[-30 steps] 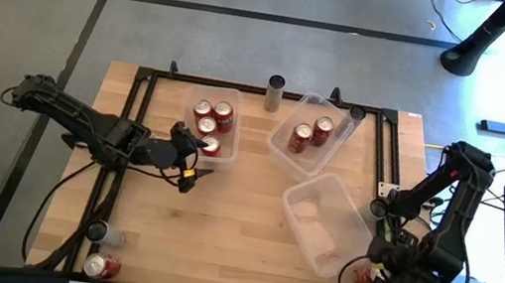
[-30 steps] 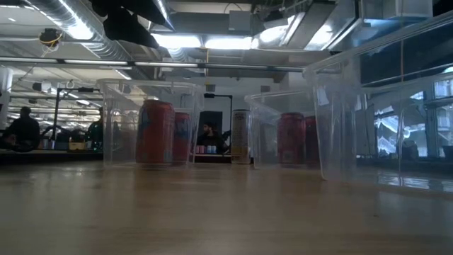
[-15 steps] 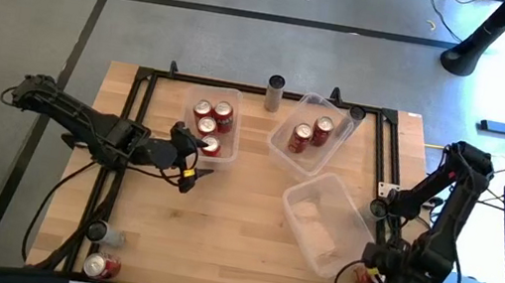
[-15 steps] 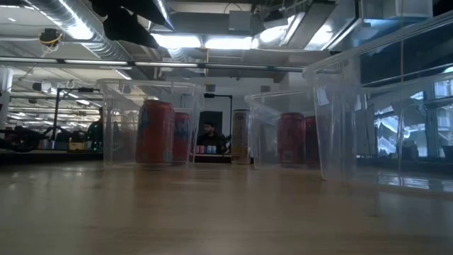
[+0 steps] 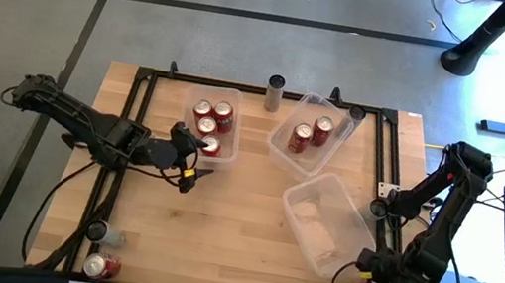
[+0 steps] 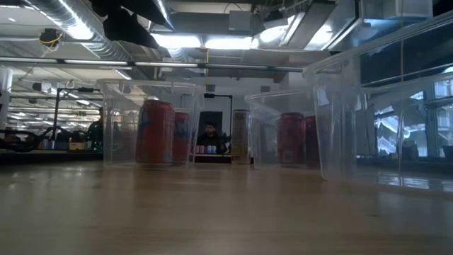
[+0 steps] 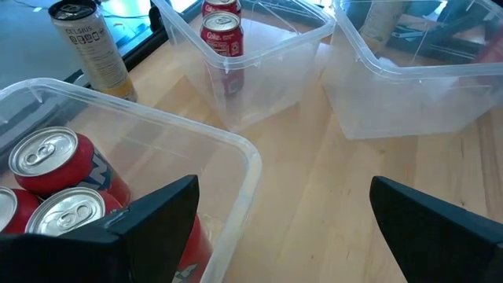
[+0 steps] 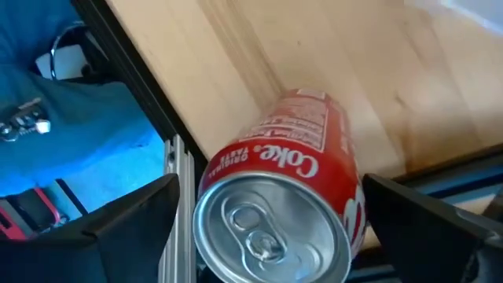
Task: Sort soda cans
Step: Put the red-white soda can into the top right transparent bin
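Your right gripper is down at the near right corner of the surface, fingers spread wide with a red can standing upright between them, not yet gripped. Its silver top faces the wrist camera, so its long axis runs straight up from the wood. The right arm is far nearer to it than the left.

The left gripper waits, fingers wide and empty, at the edge of the left bin, which holds four red cans. The middle bin holds two; the near bin has none. A person sits in the room beyond.
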Controlling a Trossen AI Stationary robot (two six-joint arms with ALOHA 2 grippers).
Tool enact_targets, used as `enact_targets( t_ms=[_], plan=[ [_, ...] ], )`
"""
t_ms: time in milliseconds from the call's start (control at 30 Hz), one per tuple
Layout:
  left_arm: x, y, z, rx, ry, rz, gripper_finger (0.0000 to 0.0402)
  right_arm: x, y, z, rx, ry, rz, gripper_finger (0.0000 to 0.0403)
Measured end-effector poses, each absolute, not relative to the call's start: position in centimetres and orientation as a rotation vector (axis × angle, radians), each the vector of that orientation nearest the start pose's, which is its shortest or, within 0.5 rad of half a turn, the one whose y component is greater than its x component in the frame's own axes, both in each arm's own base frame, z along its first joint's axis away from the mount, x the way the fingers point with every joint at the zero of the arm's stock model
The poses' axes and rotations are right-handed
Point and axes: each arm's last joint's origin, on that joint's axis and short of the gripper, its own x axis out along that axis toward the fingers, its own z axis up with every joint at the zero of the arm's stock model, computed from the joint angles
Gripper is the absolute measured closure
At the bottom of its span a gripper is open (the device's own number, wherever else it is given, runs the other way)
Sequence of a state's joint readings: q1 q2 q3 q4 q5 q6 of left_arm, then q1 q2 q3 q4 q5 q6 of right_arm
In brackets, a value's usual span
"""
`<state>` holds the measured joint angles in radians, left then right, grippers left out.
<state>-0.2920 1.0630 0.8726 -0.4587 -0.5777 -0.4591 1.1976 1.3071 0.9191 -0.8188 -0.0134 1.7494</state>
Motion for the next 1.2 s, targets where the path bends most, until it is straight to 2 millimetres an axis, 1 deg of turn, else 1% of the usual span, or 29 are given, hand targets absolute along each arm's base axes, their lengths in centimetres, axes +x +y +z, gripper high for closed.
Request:
enact_targets(
  t_ms=[233,533,600,733,867,1033,1133,1200],
  plan=[
    [21.2,-4.7,29.1,-0.172,0.511,0.403,0.0039,8.7,22.0,23.1,0.716,1.437,-0.136,0.0010],
    [21.2,-4.7,29.1,-0.173,0.511,0.403,0.0039,8.7,22.0,23.1,0.720,1.434,-0.133,0.0010],
    [21.2,-4.7,29.1,-0.173,0.511,0.403,0.0039,8.7,21.9,23.1,0.713,1.440,-0.135,0.0010],
    [21.2,-4.7,29.1,-0.184,0.509,0.406,0.0039,8.4,21.9,23.1,0.691,1.512,-0.129,0.0010],
    [21.2,-4.7,29.1,-0.201,0.505,0.411,0.0039,8.5,22.1,22.6,0.647,1.538,-0.130,0.0010],
    [21.2,-4.7,29.1,-0.205,0.504,0.412,0.0039,8.7,22.7,21.4,0.589,1.553,-0.148,0.0011],
    [21.2,-4.7,29.1,-0.205,0.504,0.412,0.0039,8.7,23.0,21.0,0.584,1.580,-0.150,0.0026],
    [21.2,-4.7,29.1,-0.201,0.505,0.411,0.0039,8.7,23.0,21.0,0.597,1.590,-0.157,0.0050]
  ],
)
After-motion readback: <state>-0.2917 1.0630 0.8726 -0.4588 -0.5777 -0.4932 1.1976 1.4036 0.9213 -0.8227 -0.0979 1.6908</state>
